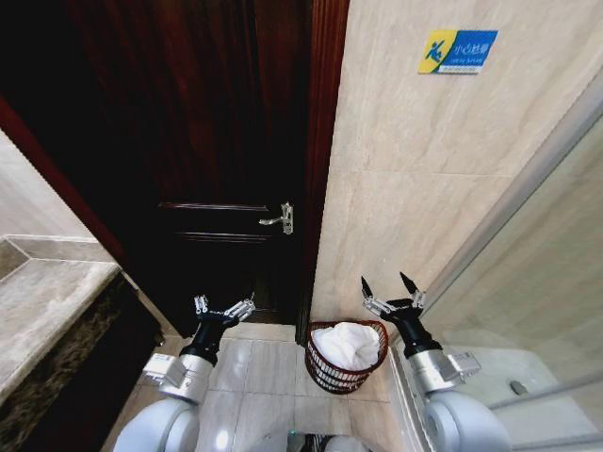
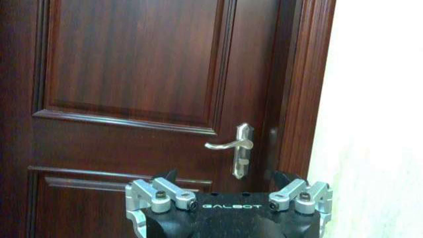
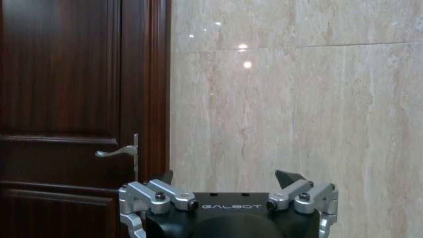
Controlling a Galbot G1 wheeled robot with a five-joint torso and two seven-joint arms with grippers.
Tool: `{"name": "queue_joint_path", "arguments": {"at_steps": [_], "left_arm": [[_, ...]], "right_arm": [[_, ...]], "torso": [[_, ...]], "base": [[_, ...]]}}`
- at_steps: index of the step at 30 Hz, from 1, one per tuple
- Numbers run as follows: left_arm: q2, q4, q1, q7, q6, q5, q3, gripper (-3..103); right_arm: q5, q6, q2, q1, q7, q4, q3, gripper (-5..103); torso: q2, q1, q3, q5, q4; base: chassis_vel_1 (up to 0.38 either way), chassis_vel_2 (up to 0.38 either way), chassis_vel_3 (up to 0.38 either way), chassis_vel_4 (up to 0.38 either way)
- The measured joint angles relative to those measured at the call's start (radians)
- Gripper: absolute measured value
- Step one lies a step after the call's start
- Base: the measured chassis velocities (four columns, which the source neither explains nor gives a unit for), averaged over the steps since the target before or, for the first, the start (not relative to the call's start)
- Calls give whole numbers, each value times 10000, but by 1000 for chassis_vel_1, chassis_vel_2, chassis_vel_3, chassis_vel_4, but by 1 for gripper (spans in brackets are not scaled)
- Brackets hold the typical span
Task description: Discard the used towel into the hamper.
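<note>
The hamper (image 1: 330, 375), a round dark red-brown openwork basket, stands on the tiled floor by the door frame. A white towel (image 1: 347, 344) lies bunched inside it, rising just above the rim. My right gripper (image 1: 385, 282) hangs open and holds nothing, up and slightly right of the hamper. My left gripper (image 1: 224, 303) is open too, to the hamper's left in front of the door. From the wrist cameras, the left gripper (image 2: 225, 176) faces the door and the right gripper (image 3: 226, 174) faces the marble wall, both with jaws spread.
A dark wooden door (image 1: 217, 141) with a silver lever handle (image 1: 280, 219) is shut ahead. A stone counter (image 1: 47, 301) juts in at the left. A beige tiled wall (image 1: 415, 169) and a glass shower partition (image 1: 528, 282) close off the right.
</note>
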Motion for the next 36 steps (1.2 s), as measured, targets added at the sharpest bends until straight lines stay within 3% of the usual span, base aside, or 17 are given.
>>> {"name": "queue_joint_path", "arguments": {"at_steps": [36], "left_arm": [[0,0,1,0,0,0,0,97]], "right_arm": [[0,0,0,0,0,0,0,100]], "torso": [[0,-2,0,0,1]], "base": [[109,-106,-107,105]]}}
